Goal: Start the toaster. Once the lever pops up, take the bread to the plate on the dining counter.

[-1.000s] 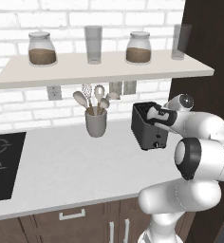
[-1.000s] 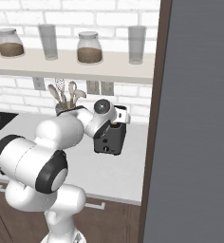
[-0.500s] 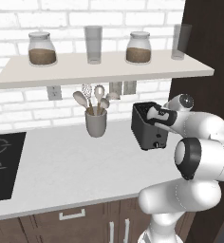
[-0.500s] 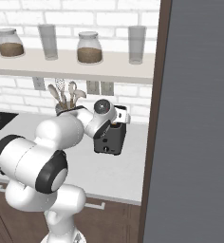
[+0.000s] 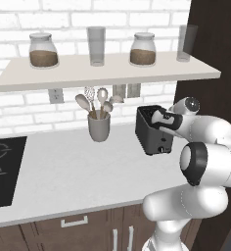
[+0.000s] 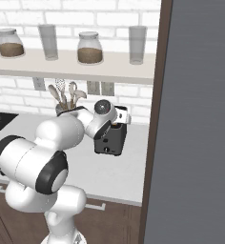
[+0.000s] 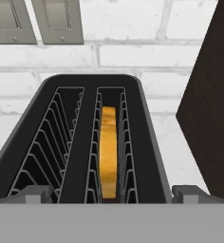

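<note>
Claw (image 7: pixel 112 193) wide open, empty, over toaster (image 7: pixel 90 142) w/ bread (image 7: pixel 108 156)

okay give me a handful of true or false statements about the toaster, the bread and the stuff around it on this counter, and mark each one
1. The bread sits in the toaster's right-hand slot as the hand view shows it. True.
2. Both toaster slots hold bread. False: the left slot is empty.
3. The gripper is shut on the bread. False: its fingers stand wide apart at the toaster's near edge, holding nothing.
4. A grey utensil cup stands on the counter beside the toaster. True.
5. The shelf above carries four jars with brown contents. False: two such jars and two clear glasses.
</note>
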